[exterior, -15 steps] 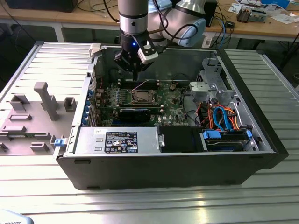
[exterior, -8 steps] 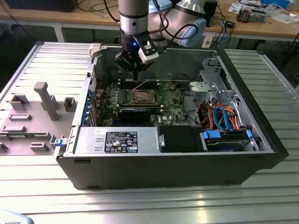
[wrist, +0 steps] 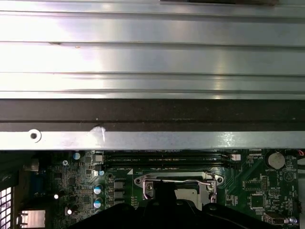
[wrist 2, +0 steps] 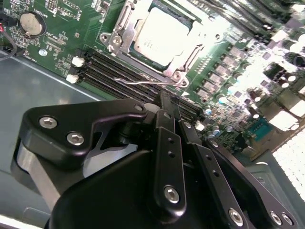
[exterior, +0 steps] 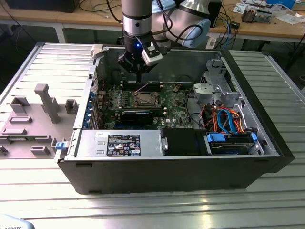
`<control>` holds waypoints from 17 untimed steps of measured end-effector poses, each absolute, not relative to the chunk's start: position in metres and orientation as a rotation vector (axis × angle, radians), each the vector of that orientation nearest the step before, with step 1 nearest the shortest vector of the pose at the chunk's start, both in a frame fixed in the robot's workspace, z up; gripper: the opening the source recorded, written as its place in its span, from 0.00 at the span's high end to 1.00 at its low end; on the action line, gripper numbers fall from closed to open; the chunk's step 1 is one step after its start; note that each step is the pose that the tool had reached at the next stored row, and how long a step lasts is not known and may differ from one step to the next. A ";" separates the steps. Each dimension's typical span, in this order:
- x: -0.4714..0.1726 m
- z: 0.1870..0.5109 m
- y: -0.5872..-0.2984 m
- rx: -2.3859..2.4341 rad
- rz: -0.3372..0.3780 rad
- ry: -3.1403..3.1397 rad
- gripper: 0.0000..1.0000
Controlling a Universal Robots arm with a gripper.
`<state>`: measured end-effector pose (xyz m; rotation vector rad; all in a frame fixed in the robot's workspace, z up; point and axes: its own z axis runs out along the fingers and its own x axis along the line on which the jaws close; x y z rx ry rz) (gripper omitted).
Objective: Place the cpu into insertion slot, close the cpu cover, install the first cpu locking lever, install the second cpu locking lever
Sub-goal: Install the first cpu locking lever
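Note:
The cpu (wrist 2: 162,36), a flat square chip with a silver top, lies in the insertion slot (exterior: 145,99) on the green motherboard. The cpu cover (wrist 2: 183,59), a thin silver frame, lies down around the chip. A thin wire locking lever (wrist 2: 140,82) stands raised from the socket's corner, slanting up over the memory slots. My gripper (wrist 2: 167,98) hangs just above that lever's end, its two black fingers pressed together with nothing seen between them. In the exterior view the gripper (exterior: 138,80) points down just behind the socket. In the first wrist view the socket (wrist: 178,183) sits right past the dark gripper body.
The open computer case (exterior: 86,167) has tall walls on all sides. Black memory slots (wrist 2: 119,71) and a coin battery (wrist 2: 32,23) lie close to the socket. A black card (exterior: 137,116), a drive cage (exterior: 214,88) and orange and blue cables (exterior: 224,119) fill the case. A grey fixture (exterior: 43,102) stands at the exterior view's left.

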<state>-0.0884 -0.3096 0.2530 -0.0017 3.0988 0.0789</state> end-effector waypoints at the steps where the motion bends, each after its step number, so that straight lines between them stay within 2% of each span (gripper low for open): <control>1: -0.088 0.252 -0.310 -0.002 0.079 3.099 0.89; 17: -0.078 0.239 -0.309 -0.002 0.079 3.099 0.89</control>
